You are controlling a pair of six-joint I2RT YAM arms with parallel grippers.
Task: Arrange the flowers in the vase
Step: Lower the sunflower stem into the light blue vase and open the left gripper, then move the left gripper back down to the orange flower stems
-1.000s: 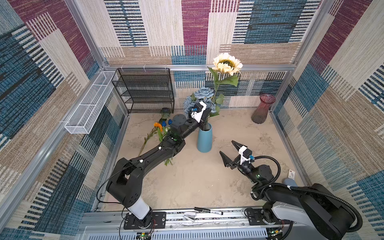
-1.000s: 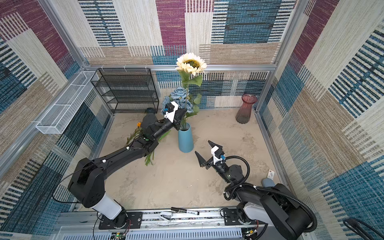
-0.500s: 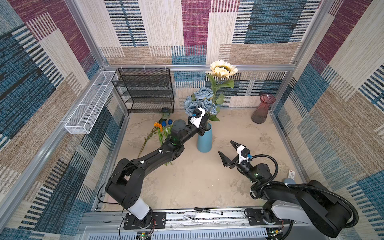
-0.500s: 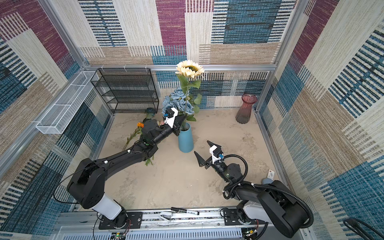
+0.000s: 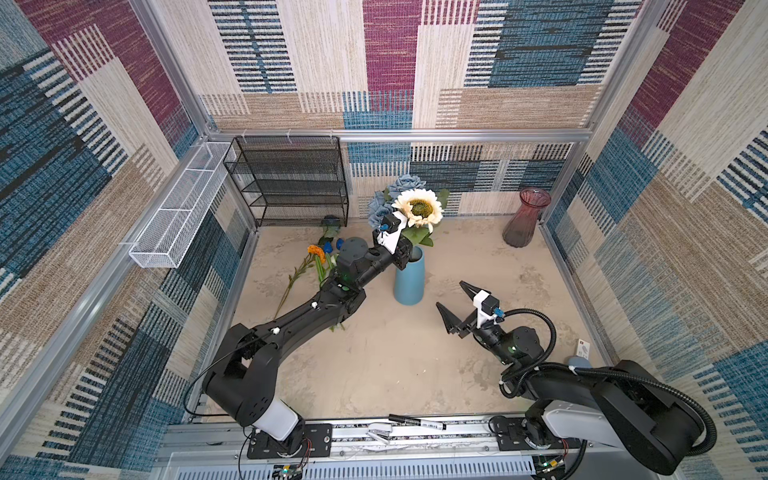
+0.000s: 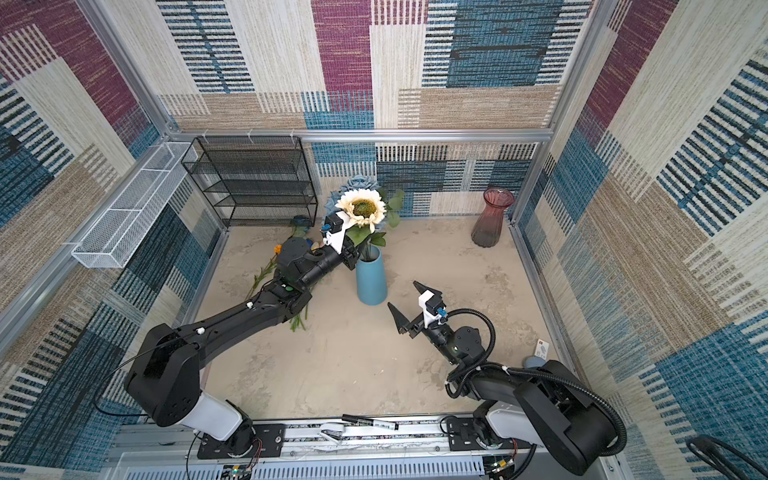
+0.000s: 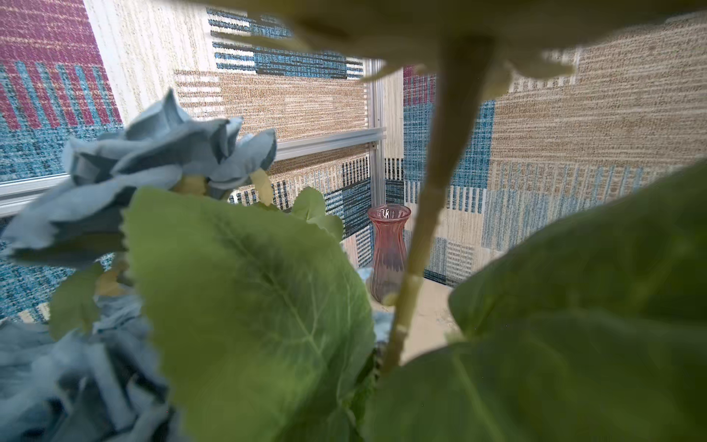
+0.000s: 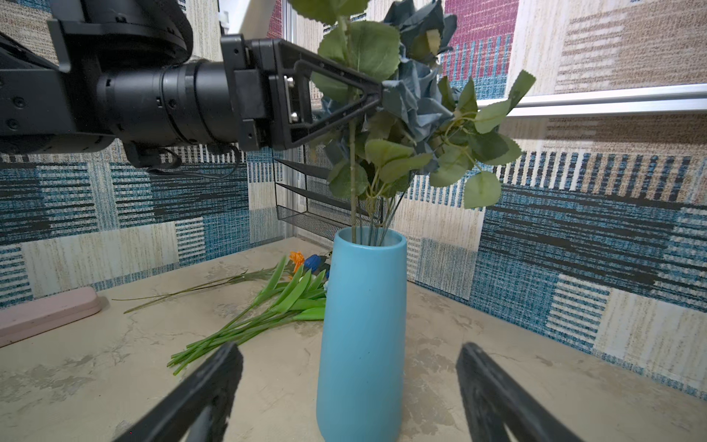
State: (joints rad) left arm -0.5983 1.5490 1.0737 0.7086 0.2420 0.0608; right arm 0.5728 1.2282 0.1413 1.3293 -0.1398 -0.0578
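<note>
Right wrist view: left end effector (image 8: 378,93) at the sunflower stem (image 8: 352,160) above the blue vase (image 8: 363,325), likely steadying it upright; we can't tell if it pinches. Right end effector (image 5: 451,295) spread. Loose flowers (image 8: 275,306) at vase's nine o'clock.

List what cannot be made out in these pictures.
Left gripper: side-on in the right wrist view, opening unreadable; leaves partly cover it in both top views.
Sunflower head: cut off by the right wrist view's edge.
Tulips: most blooms behind the blue vase there; left arm partly covers them in both top views.
</note>
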